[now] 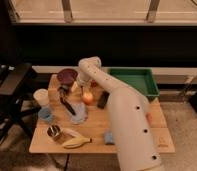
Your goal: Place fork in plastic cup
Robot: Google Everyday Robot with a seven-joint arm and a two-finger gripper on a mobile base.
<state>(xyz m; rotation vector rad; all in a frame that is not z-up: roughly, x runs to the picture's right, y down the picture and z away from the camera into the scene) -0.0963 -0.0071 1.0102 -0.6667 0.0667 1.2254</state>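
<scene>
My gripper (76, 87) hangs low over the back left of the wooden table (132, 127). It is just right of a dark maroon bowl (67, 76) and left of an orange fruit (88, 98). The white plastic cup (41, 96) stands upright near the table's left edge, well left of the gripper. I cannot make out the thin greyish fork; it may be hidden under the gripper. A larger black utensil (67, 105) lies just in front of the gripper.
A green tray (134, 82) sits at the back right. A black block (103, 99), a pale blue cloth (79, 117), a small blue cup (46, 116), a can (54, 132), a banana (76, 142) and a blue sponge (110, 137) are spread over the table. A dark chair (14, 82) stands at the left.
</scene>
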